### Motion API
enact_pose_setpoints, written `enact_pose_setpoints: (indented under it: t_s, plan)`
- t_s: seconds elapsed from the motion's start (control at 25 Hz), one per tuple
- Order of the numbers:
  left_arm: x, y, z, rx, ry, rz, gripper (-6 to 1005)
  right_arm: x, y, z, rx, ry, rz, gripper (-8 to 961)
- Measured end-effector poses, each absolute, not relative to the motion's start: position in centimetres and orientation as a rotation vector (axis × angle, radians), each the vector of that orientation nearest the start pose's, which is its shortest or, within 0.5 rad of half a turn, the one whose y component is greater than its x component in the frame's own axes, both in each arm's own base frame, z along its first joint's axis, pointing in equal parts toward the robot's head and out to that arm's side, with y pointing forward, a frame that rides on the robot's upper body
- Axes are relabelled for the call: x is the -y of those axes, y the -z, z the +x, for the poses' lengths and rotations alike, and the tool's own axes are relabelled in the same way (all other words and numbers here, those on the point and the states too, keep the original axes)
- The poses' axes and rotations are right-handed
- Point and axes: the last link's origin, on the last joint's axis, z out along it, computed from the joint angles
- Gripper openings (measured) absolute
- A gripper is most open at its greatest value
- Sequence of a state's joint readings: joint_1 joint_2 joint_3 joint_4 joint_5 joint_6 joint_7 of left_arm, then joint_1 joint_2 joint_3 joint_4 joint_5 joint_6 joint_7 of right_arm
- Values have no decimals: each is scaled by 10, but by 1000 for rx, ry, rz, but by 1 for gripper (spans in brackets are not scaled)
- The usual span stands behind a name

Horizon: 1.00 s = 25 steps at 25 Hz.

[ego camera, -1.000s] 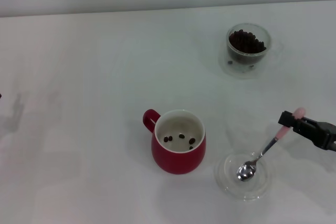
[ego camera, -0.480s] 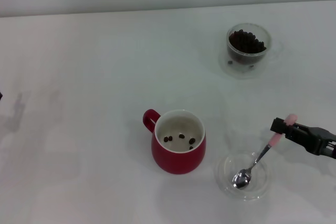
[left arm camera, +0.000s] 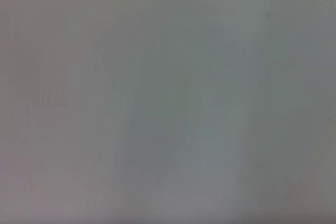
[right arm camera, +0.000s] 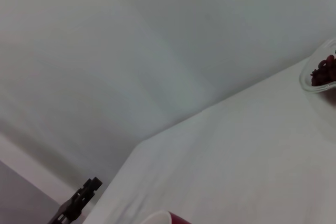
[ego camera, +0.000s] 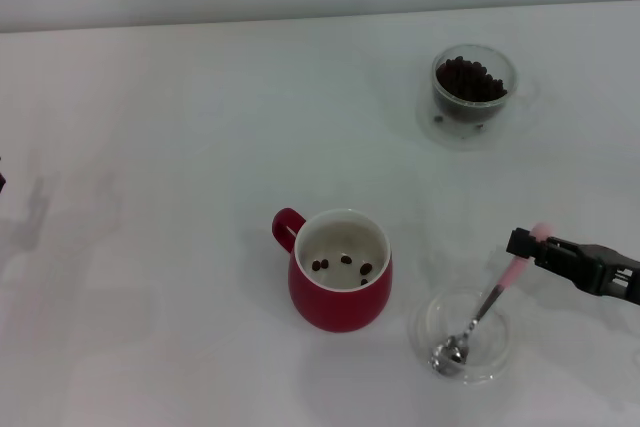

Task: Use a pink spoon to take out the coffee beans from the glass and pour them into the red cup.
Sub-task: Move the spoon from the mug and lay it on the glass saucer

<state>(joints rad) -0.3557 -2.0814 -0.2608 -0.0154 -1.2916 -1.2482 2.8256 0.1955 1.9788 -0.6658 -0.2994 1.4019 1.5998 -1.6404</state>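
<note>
The right gripper [ego camera: 522, 243], a dark claw reaching in from the right edge of the white worktop [ego camera: 180, 147], is clamped on the pale pink handle end of the slim pink spoon [ego camera: 480, 309] with its shiny metal bowl and stem. The spoon slants down and toward the front edge, its bowl resting in or just above a flat shallow clear dish [ego camera: 497, 347] near the front right corner; the bowl looks empty, though that is hard to tell. Just beside the dish, toward the middle of the front half, stands the rounded deep-red ceramic cup [ego camera: 340, 272] with a cream inside and a few dark coffee beans on its bottom. The main heap of dark brown coffee beans [ego camera: 470, 79] fills the small clear double-walled glass [ego camera: 474, 93], well apart from the spoon, toward the back right of the worktop. What matters for another scoop is that the glass lies away from the gripper toward the back edge, while the spoon's long axis points the opposite way, toward the front. The right arm is far the nearer. The left gripper is in sight, at the left edge.
</note>
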Motion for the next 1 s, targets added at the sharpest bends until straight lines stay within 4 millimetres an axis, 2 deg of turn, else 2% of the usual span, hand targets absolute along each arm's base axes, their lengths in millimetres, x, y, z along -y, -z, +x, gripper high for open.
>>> enact_pose_setpoints:
  t_s: [1.0]
  plan:
    - [-275,16,-372,654,646,-1664,642,-232,-5,371,-1442,-938,-2170,206]
